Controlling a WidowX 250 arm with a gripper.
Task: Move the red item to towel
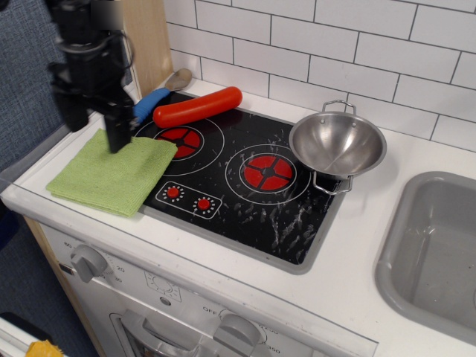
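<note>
The red item (197,107) looks like smooth, glossy plastic. The towel (111,174) is soft matt cloth with a fine woven texture. The pot (337,143) is shiny brushed metal. The hob (245,175) is glossy black, streaked with pale scuffs. The wall tiles (357,44) are glazed white, the sink (435,253) matt grey.

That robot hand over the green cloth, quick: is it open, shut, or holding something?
Hand: blurred, so open or shut cannot be told; it looks empty. The red sausage toy lies untouched on the stove, apart from the towel.
</note>
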